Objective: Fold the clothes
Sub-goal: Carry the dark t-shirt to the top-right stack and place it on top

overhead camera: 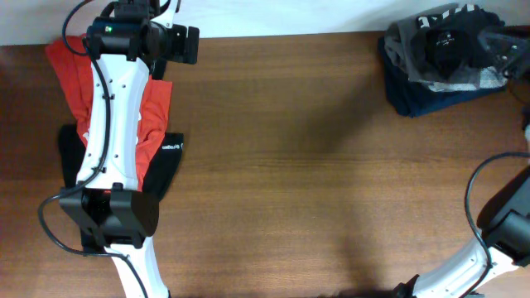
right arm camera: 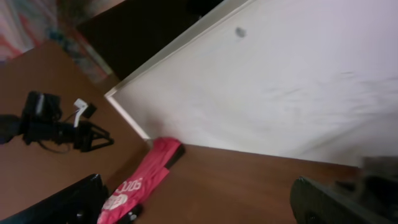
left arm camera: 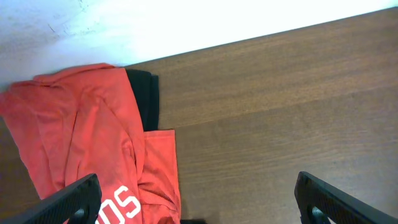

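The clothes (overhead camera: 153, 108) lie in two heaps on the bench (overhead camera: 315, 165): a red shirt (left arm camera: 81, 137) over a black garment (overhead camera: 166, 161) at ten o'clock, and a navy-grey pile (overhead camera: 410, 95) at two o'clock. The left pincer (left arm camera: 198, 186) and the right pincer (right arm camera: 198, 186) both gape wide.

A brown wood-grain tabletop (overhead camera: 315, 165) runs to a plain white wall (left arm camera: 186, 25) along its far edge. Beyond the wall's corner lies a dark recess (right arm camera: 143, 25), possibly a doorway; light is even.

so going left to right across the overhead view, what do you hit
red garment → wooden table → pile of navy and grey clothes
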### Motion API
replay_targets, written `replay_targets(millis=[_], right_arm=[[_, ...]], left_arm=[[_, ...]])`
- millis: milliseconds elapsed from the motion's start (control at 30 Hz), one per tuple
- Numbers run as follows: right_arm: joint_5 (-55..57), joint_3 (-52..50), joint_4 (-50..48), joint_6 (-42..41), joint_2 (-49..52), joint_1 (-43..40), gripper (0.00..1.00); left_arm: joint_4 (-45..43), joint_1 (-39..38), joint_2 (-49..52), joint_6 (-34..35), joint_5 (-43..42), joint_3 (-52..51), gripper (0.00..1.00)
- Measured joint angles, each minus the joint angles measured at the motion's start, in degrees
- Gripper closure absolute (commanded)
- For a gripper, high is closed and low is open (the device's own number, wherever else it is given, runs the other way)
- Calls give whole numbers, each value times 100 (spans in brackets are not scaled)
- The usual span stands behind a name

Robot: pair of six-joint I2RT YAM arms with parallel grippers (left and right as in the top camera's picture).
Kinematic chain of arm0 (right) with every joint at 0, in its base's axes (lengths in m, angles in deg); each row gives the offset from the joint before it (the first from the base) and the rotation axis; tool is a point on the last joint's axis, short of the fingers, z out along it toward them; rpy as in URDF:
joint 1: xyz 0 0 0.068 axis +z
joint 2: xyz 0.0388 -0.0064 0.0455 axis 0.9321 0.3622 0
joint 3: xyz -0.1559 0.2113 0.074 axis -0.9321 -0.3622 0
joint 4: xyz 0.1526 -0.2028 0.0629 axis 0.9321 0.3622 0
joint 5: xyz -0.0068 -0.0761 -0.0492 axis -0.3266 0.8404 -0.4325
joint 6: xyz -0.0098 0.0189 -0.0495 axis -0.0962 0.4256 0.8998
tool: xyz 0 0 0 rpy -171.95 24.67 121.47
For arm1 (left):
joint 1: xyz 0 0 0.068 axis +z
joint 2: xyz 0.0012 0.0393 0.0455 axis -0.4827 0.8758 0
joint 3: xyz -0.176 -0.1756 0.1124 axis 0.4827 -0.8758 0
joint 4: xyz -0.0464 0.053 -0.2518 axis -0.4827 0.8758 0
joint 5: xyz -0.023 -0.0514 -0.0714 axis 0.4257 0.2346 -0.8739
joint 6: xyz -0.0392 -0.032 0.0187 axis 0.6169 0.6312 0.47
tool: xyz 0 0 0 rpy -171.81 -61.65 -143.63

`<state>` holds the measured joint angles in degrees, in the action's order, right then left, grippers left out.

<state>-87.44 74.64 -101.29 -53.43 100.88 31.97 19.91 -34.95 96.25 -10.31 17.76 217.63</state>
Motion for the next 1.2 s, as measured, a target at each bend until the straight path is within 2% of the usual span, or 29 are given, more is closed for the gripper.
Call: replay_targets(millis=[100, 267, 400, 567, 800, 933, 1033, 1200], right_arm=[[339, 2, 767, 13, -17, 76, 1], [2245, 9, 3222, -92, -55, -33, 1], [3191, 9, 3862, 577, -55, -107, 1], [4183, 11, 4666, 2234, -55, -111, 1], [5652, 22, 4822, 4472, -260, 61, 1], [6507, 66, 4325, 5473, -291, 527, 1], [6931, 87, 3709, 5770, -291, 940, 1], [7342, 118, 2542, 5761, -278, 1377, 1]], left_arm=[[-9, 0, 0, 0, -2, 0, 1], [-11, 0, 2, 0, -15, 0, 1], [-24, 0, 7, 0, -13, 0, 1], [-26, 0, 7, 0, -17, 0, 1], [-26, 0, 7, 0, -17, 0, 1], [-28, 0, 31, 0, -17, 0, 1], [-35, 0, 157, 0, -15, 0, 1], [-76, 0, 319, 0, -15, 0, 1]])
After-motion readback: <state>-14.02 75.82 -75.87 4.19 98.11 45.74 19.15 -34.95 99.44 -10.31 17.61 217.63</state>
